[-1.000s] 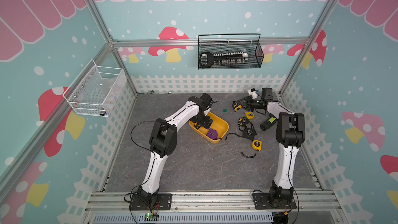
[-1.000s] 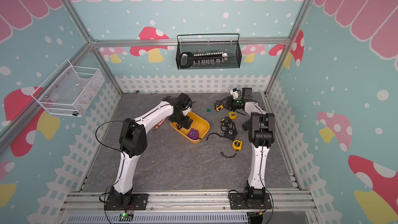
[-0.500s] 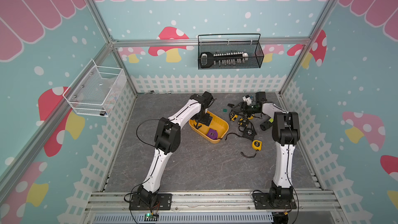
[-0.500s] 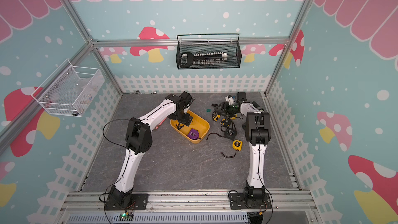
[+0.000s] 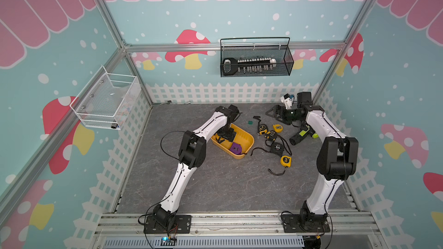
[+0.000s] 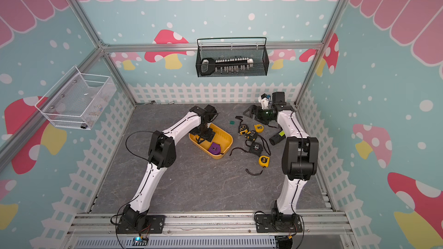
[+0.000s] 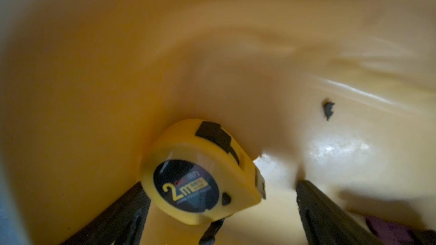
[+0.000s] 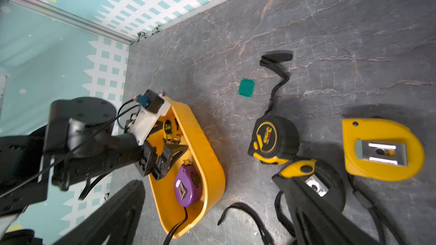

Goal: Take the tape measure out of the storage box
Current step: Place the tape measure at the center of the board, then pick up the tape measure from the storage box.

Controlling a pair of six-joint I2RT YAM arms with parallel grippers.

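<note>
The left gripper spreads wide inside the shallow yellow-orange plastic storage box, a small yellow tape measure lying between its fingers against the wall. The right gripper gapes empty above the grey marbled floor, near teal mushroom-print walls.

a black wire basket and a white mesh basket hang high up, a small green board lies flat.
</note>
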